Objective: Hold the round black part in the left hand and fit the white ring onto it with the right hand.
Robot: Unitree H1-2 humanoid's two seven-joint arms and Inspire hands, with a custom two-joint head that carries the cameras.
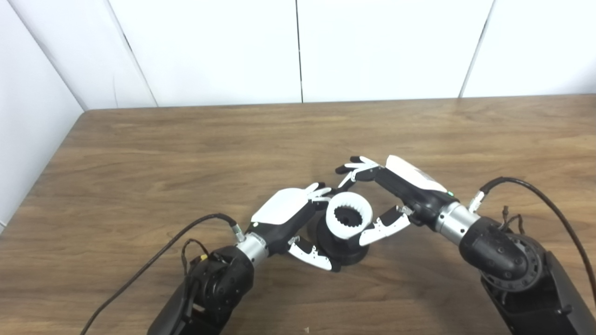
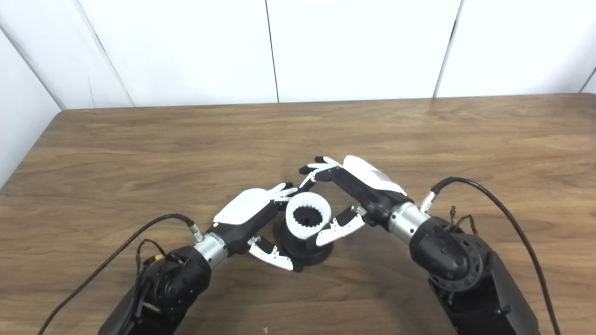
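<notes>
The left hand (image 1: 294, 218) is closed around the round black part (image 1: 342, 245), which rests on the table (image 1: 139, 163) just right of its palm. The white ring (image 1: 348, 215) sits atop that part. The right hand (image 1: 390, 201) is spread, thumb touching the ring's near right edge, fingers apart beyond it, gripping nothing.

I see the round black part (image 2: 302, 251) standing on the wooden table (image 2: 419, 135), a little below centre. My left hand (image 2: 253, 218) wraps it from nine o'clock, thumb low at seven. The white ring (image 2: 308, 216) sits on top of the part, toothed bore facing up. My right hand (image 2: 354, 190) comes in from three o'clock, thumb touching the ring's lower right edge, fingers arched past twelve.
</notes>
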